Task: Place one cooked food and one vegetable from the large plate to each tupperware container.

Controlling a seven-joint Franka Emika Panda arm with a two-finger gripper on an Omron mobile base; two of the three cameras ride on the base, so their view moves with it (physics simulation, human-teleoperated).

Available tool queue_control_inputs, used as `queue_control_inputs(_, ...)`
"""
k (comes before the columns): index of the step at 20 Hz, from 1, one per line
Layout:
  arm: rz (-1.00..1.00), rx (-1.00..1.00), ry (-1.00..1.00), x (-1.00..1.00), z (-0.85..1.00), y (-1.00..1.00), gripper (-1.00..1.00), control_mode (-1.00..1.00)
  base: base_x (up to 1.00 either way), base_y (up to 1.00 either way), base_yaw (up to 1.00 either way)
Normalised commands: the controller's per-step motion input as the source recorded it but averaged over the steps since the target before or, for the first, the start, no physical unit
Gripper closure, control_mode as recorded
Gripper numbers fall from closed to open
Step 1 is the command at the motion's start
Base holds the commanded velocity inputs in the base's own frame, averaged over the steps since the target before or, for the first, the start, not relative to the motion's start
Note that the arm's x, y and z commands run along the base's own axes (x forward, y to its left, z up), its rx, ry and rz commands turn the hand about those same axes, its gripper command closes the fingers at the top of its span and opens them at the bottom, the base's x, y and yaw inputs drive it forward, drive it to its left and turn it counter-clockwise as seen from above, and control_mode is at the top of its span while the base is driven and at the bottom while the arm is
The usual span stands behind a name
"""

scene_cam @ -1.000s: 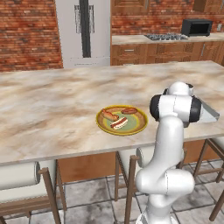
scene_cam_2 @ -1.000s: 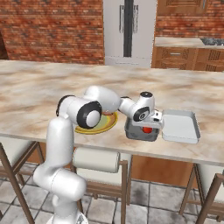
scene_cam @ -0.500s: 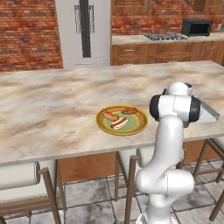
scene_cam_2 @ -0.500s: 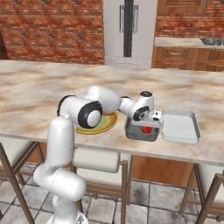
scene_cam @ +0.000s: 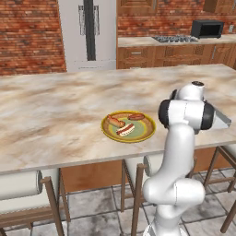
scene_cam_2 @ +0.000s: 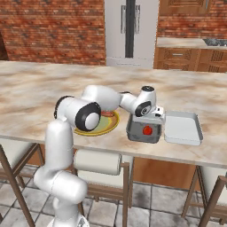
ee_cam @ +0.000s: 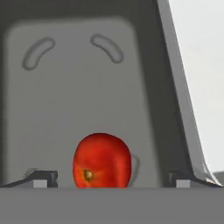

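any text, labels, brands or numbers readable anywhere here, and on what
None: no readable word, number or brand in any view.
Grey container: two curved embossed marks on its floor, a shape, not letters.
Tomato: no sticker or label.
Plate: plain coloured rings.
Microwave and fridge: too small to show any marking.

A red tomato point(ee_cam: 102, 160) lies in a grey container point(ee_cam: 65, 87); the yellow-rimmed plate point(scene_cam: 128, 126) has a green centre.

Two containers point(scene_cam_2: 182, 128), one plate point(scene_cam: 128, 127), one tomato point(ee_cam: 102, 161)
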Motion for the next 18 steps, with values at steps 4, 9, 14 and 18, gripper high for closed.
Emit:
queue_control_inputs(4, 0.0, 0.03, 0.0, -0.34, 0.82, 0.44, -1.0, -1.0, 0.0, 0.0, 0.0)
queue_control_inputs(9, 0.0, 0.13, 0.0, -0.34, 0.61, 0.91, -1.0, -1.0, 0.0, 0.0, 0.0)
queue_control_inputs(14, -0.06, 0.14, 0.01, -0.22, 0.46, 1.0, -1.0, -1.0, 0.0, 0.0, 0.0)
queue_control_inputs(18, -0.08, 0.12, 0.19, -0.05, 0.26, 1.0, -1.0, -1.0, 0.0, 0.0, 0.0)
